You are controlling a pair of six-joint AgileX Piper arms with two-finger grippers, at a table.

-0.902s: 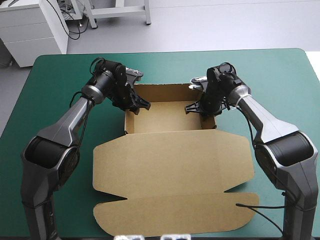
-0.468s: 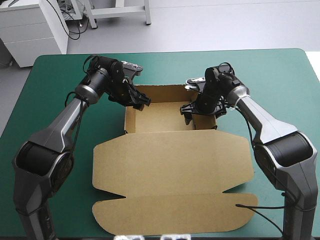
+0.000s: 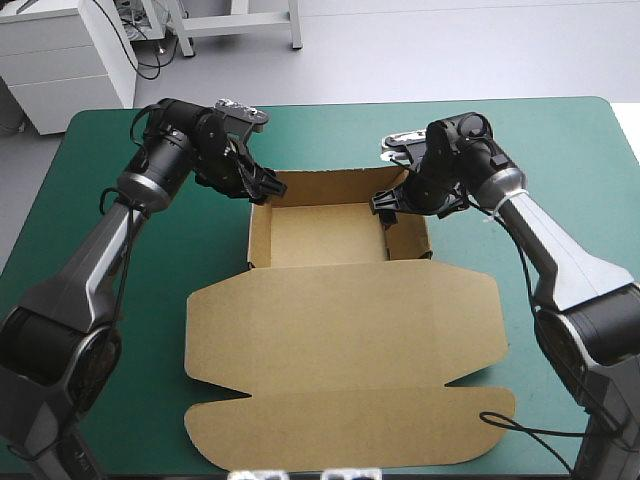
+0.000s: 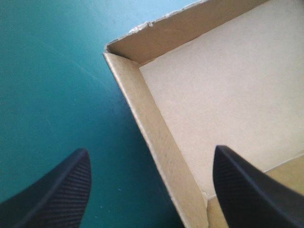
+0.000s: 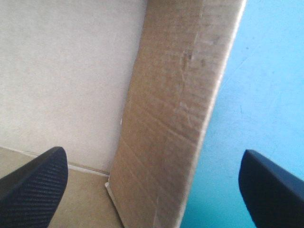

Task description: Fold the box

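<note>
The brown box [image 3: 320, 235] stands as an open tray at the table's far middle, with its lid [image 3: 340, 330] lying flat toward the front. My left gripper [image 3: 262, 185] hovers open over the tray's far-left corner. In the left wrist view the left gripper [image 4: 151, 151] straddles the left wall [image 4: 156, 137], one finger outside and one over the floor. My right gripper [image 3: 392, 205] is open at the right wall [image 3: 410, 235]. In the right wrist view the right gripper [image 5: 153, 151] has that wall [image 5: 175, 118] between its fingers, leaning and untouched.
The lid's front flap [image 3: 350, 425] reaches almost to the table's front edge. Teal-green cover [image 3: 130, 300] shows bare on both sides of the box and behind it, up to the far edge.
Both grippers have come out of the tray. The left one drew back toward the far-left corner; the right one rose at the right wall. The box has stayed in place.
</note>
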